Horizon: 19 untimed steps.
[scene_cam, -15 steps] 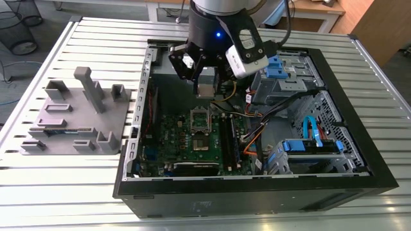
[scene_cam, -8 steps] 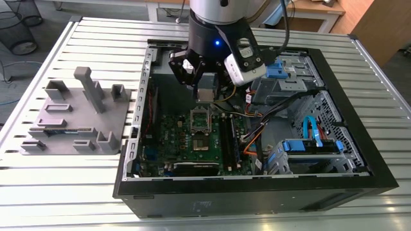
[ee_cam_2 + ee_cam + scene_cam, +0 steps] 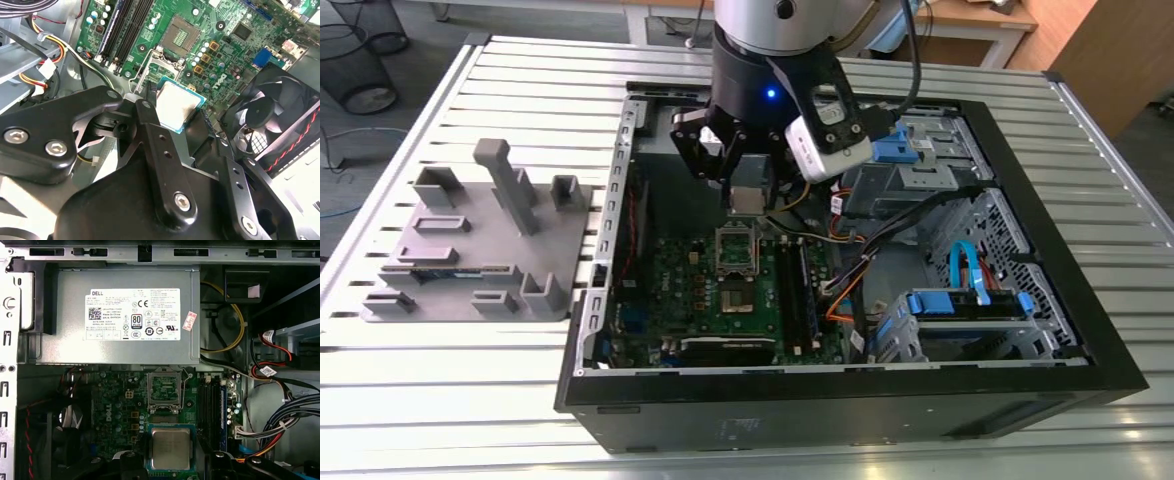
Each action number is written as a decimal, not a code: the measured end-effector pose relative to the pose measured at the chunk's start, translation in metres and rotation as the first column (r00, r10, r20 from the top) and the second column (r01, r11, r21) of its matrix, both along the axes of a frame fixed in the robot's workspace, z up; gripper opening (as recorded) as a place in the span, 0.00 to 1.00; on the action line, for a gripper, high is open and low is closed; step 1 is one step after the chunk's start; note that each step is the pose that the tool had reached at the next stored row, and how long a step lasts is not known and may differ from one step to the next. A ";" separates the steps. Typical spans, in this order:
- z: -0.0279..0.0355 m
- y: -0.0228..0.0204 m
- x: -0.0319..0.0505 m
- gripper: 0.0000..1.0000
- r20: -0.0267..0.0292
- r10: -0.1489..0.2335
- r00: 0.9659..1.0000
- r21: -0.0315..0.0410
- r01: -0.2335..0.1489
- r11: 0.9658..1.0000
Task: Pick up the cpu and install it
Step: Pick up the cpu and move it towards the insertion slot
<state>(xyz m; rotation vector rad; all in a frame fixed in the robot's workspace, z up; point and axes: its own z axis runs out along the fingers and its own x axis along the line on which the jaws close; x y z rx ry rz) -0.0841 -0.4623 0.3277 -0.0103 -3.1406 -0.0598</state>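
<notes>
while the end effector [image 3: 171, 461] grips its edges, the cpu [image 3: 171, 446] hangs free.

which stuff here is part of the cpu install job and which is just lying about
Job: small square silver-topped cpu, gripped by the black claw; open metal-framed socket on the green motherboard.
Lying about: grey moulded fixture plate; silver power supply box; black case fan; blue plastic drive bracket; bundled coloured cables.

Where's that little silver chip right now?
In the first wrist view, the cpu is clamped in the tool, above the green motherboard inside the computer case, near the empty socket.
</notes>
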 end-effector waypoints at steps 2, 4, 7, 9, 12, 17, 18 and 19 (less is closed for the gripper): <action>-0.0001 0.0000 0.0000 0.47 0.000 0.000 1.000 0.000 0.000 1.000; -0.0009 0.0000 0.0000 0.47 0.000 0.000 1.000 0.000 0.000 1.000; -0.0016 -0.0002 0.0000 0.47 0.000 0.000 1.000 0.000 0.000 1.000; -0.0016 -0.0002 0.0000 0.47 0.000 0.000 1.000 0.000 0.000 1.000; -0.0016 -0.0005 0.0000 0.47 0.000 0.000 1.000 0.000 0.000 1.000; -0.0024 -0.0005 0.0000 0.47 0.000 0.000 1.000 0.000 0.000 1.000; -0.0026 -0.0005 0.0000 0.47 0.000 0.000 1.000 0.000 0.000 1.000; -0.0028 -0.0006 0.0000 0.47 0.000 0.000 1.000 0.000 0.000 1.000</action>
